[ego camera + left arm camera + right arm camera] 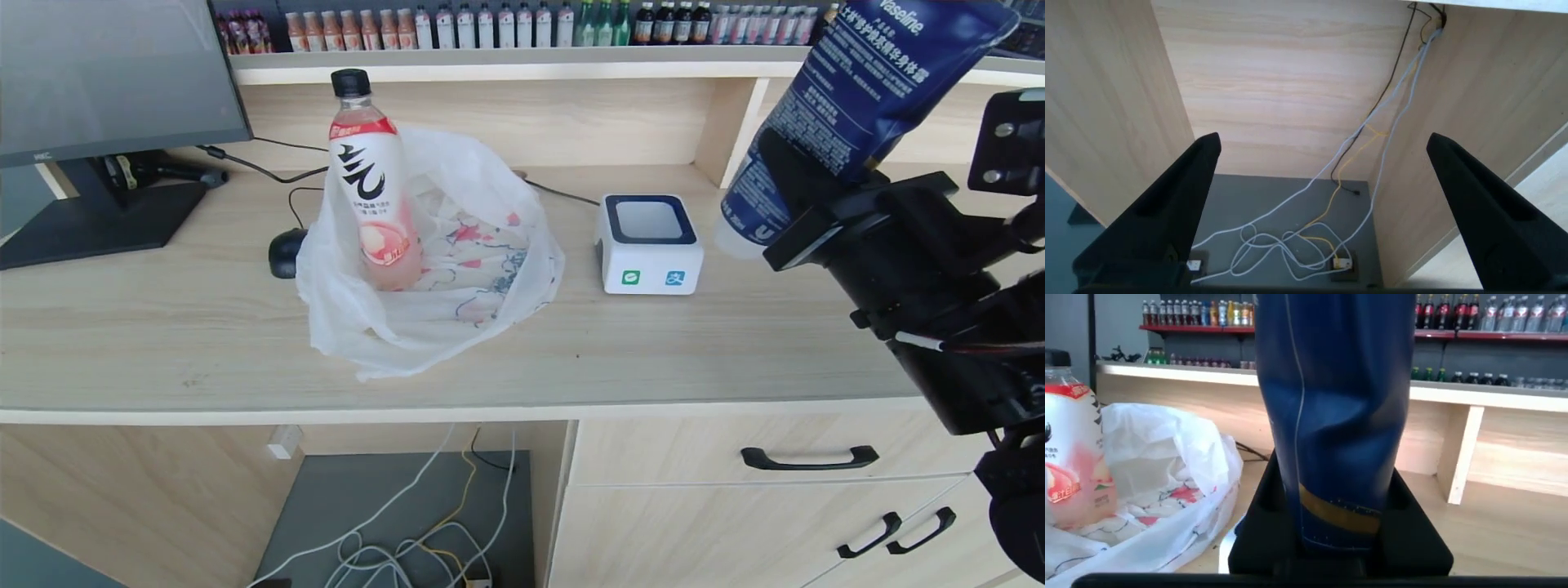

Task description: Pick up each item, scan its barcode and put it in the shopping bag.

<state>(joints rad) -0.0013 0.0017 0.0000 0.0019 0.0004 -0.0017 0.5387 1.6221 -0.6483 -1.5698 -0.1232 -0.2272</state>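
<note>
My right gripper is shut on a dark blue lotion tube, held tilted in the air to the right of the white barcode scanner. That same tube stands between the black fingers in the right wrist view. A white plastic shopping bag lies open on the counter, and a pink drink bottle stands upright inside it. My left gripper is open, down below the counter, looking into the knee space with cables.
A monitor on its stand and a black mouse sit at the left of the wooden counter. Shelves of bottles run along the back. Drawers with black handles are below right.
</note>
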